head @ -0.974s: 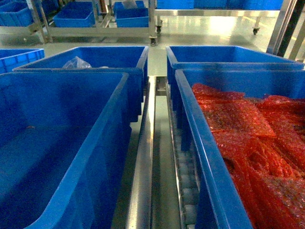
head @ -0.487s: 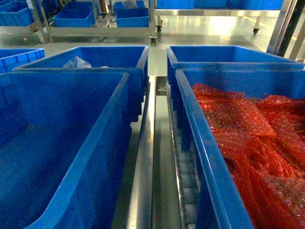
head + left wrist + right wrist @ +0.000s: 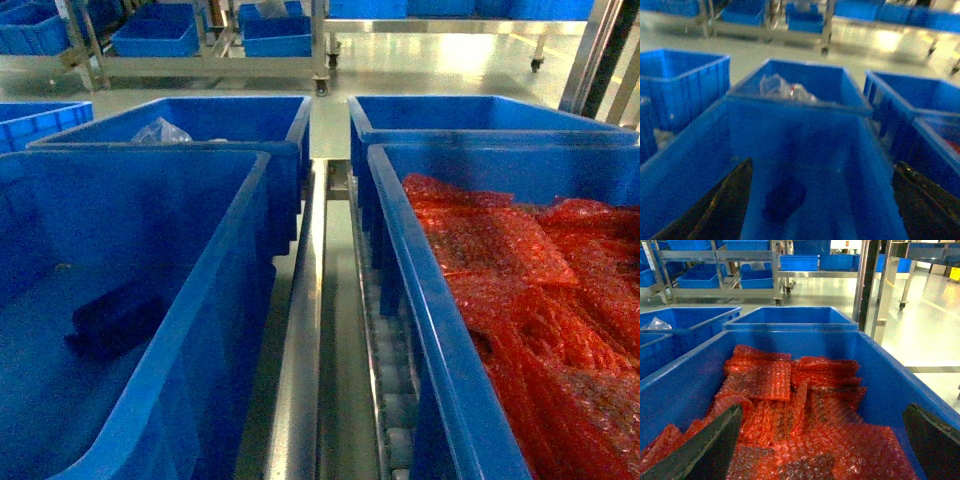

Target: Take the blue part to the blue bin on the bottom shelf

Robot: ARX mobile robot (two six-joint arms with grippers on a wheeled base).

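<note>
Head view gives you no pincer at all; each wrist view shows only its own dark finger tips at the lower corners. Left pincer [image 3: 822, 200] is spread wide, nothing between the fingers, hanging above the large bright-blue plastic bin [image 3: 225, 300]. A dark blue blurred part [image 3: 784, 198] lies on the bin floor below and between those fingers, nearer the left one; the head view [image 3: 115, 325] confirms it left of centre, apart from the walls. Right pincer [image 3: 822, 442] is also spread, over red bubble-wrap bags [image 3: 790, 415]. A shiny steel rail [image 3: 300, 370] separates the two crates.
</note>
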